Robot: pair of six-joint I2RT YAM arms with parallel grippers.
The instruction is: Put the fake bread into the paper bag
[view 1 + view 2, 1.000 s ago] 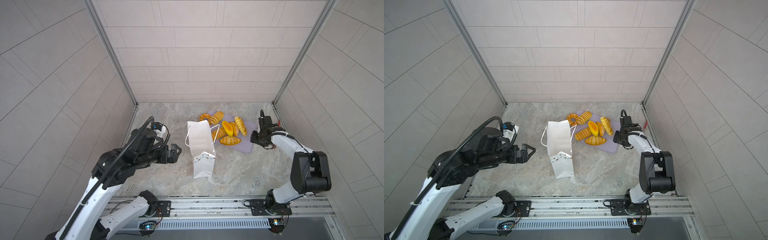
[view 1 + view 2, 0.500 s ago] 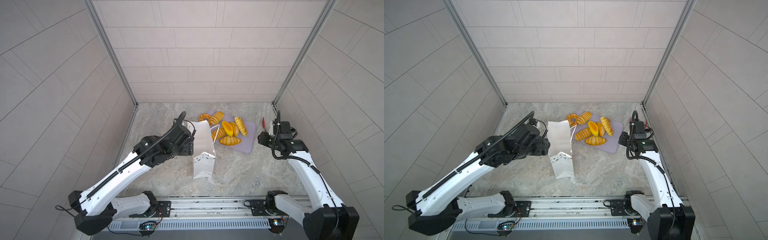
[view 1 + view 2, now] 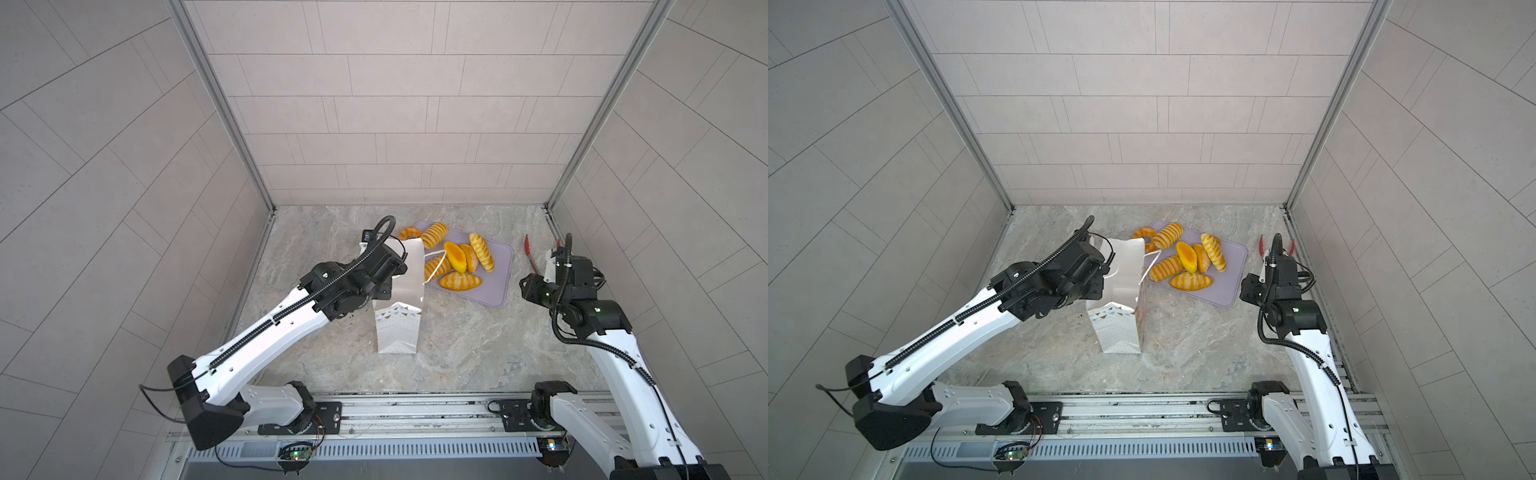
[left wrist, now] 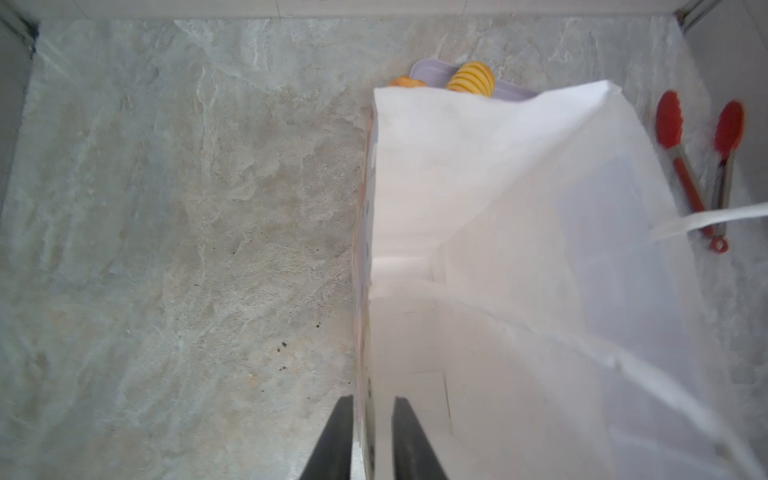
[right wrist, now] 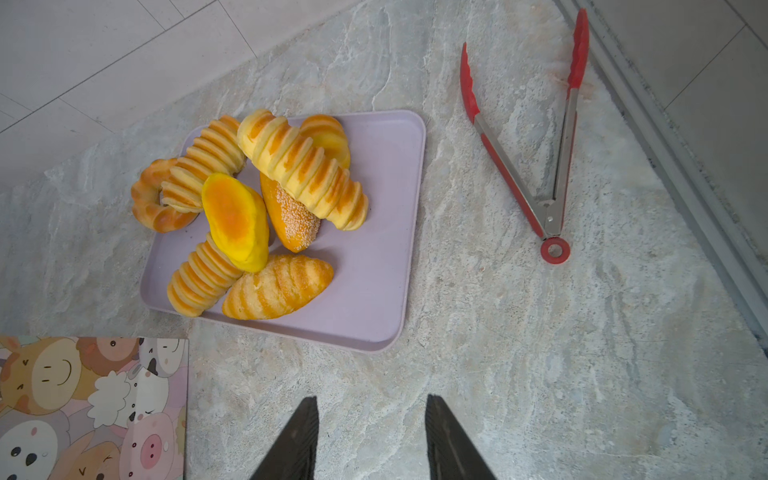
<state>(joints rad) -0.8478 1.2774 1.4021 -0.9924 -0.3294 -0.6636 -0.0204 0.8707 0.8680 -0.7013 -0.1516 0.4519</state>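
Note:
The paper bag [image 3: 397, 324] [image 3: 1117, 328] stands upright and open on the stone floor, left of the tray. My left gripper [image 4: 368, 401] is shut on the bag's left wall near the rim, one finger outside and one inside. The bag's white inside [image 4: 519, 249] shows nothing in it. Several pieces of fake bread [image 3: 457, 257] [image 3: 1187, 259] [image 5: 257, 216] lie piled on the lilac tray [image 5: 374, 270]. My right gripper [image 5: 372, 399] [image 3: 525, 286] hangs open over bare floor by the tray's right edge, holding nothing.
Red-tipped tongs [image 5: 515, 174] [image 3: 530, 259] [image 4: 681, 166] lie spread on the floor right of the tray, close to the right wall's rail. The bag's side printed with cartoon animals [image 5: 91, 407] faces the tray. Tiled walls close in three sides.
My left gripper has swung right to the bag and shut on its left wall. The right arm has risen, its gripper staying beside the tray's right edge.

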